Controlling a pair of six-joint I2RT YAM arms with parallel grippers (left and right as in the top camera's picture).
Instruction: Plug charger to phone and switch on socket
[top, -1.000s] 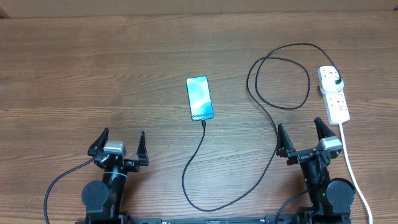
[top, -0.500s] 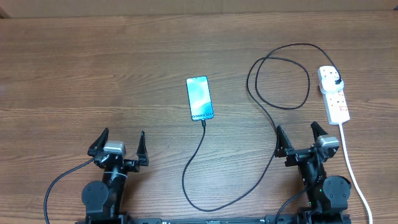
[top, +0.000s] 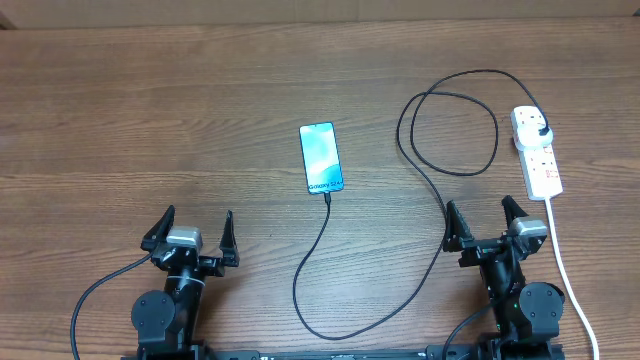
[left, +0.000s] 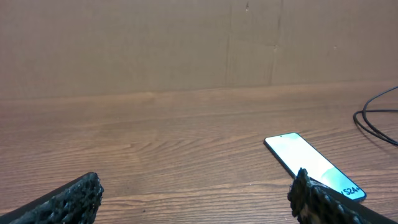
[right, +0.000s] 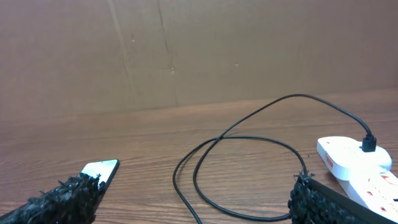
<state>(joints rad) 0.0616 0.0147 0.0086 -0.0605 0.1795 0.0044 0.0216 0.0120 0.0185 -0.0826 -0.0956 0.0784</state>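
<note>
Wooden surface (top: 150, 100) | phone (top: 321, 158) lies centre, long axis near-to-far, text-band end toward robot | charger (top: 326, 215) tip seems seated in that end, plug sits in socket (top: 537, 155) at right | switch state unreadable, likely left to do | left tool (top: 198, 215), right tool (top: 479, 205) gape wide, empty

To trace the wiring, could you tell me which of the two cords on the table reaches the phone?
The black charger cable: it loops from the power strip to the phone; the white cord lies far right.
</note>
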